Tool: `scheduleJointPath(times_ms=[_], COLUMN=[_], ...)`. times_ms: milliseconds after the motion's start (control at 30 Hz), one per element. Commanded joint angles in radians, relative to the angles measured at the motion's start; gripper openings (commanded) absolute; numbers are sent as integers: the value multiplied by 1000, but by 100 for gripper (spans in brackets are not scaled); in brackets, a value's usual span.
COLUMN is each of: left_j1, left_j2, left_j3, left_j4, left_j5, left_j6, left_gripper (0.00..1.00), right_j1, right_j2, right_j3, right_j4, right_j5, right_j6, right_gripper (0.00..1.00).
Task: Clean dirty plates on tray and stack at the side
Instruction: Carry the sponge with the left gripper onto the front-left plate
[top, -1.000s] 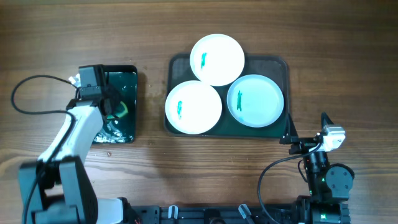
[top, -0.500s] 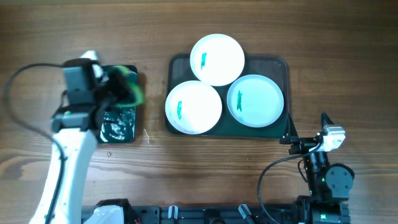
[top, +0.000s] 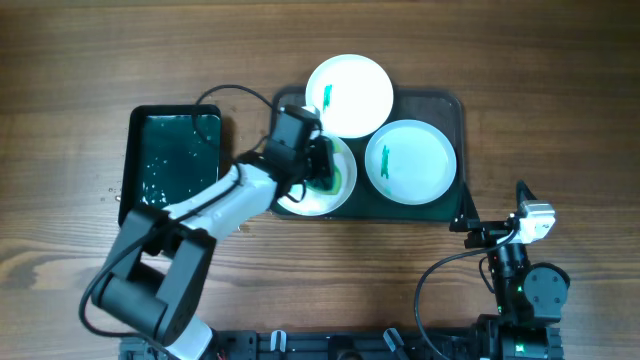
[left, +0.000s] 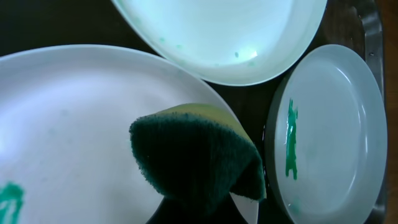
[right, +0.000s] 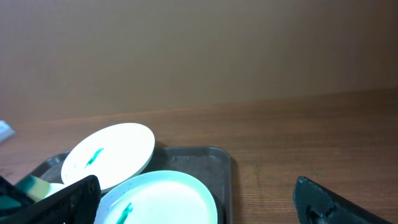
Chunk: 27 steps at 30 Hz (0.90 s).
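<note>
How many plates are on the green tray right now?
3, all on the tray: far plate at its back edge, right plate, and left plate, partly covered by the left gripper holding a sponge. None seem hidden.

Three teal-smeared white plates (top: 410, 162) lie on the dark green tray (top: 442, 105).

Wooden bench (top: 60, 60), brown grain throughout. Directly on it: large dark green tray (top: 441, 105), right of centre; smaller black tray (top: 165, 150) left of that tray, apart from it, wet inside.
</note>
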Motion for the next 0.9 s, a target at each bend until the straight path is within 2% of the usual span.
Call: scheduleJointPath(times_ms=[0,67,133,167,233,267,300,467,500,567,600,667,700,800,867], left_j1=[-61,-77,-82,-82,-80,-77,-70,3,19,44,55,76,82,96,103], left_j2=[31,44,54,55,52,46,32,-154,-189,-230,-241,-246,-246,-245,-245], left_j3=[-3,-3,-3,-3,-3,-3,-1,-1,-1,-1,-1,-1,-2,-2,-2], left_j4=[29,30,32,24,27,29,29,11,2,-7,-10,-11,-14,-34,-40], left_j5=[-187,-263,-266,-266,-270,-272,-278,-277,-277,-277,-277,-277,-277,-278,-278], left_j6=[-66,-107,-122,-122,-121,-118,-118,-118,-118,-118,-118,-119,-119,-118,-118], left_gripper=[4,5,35,38,62,79,85,90,94,96,100,100,100,100,100], right_j1=[-6,-6,-6,-6,-6,-6,-6,-6,-6,-6,-6,-6,-6,-6,-6], right_j2=[-7,-7,-7,-7,-7,-7,-7,-7,-7,-7,-7,-7,-7,15,57], right_j3=[-2,-2,-2,-2,-2,-2,-2,-2,-2,-2,-2,-2,-2,13,88], right_j4=[4,4,4,4,4,4,4,17,51,97,145,297,386,726,766], right_j5=[14,14,14,15,14,14,14,14,-7,-150,-160,-160,-159,-116,-124], right_j6=[-19,-19,-19,-19,-19,-19,-19,-19,24,234,313,477,504,493,418], right_gripper=[100,100,100,100,100,100,100,100,100,100,100,100,100,100,100])
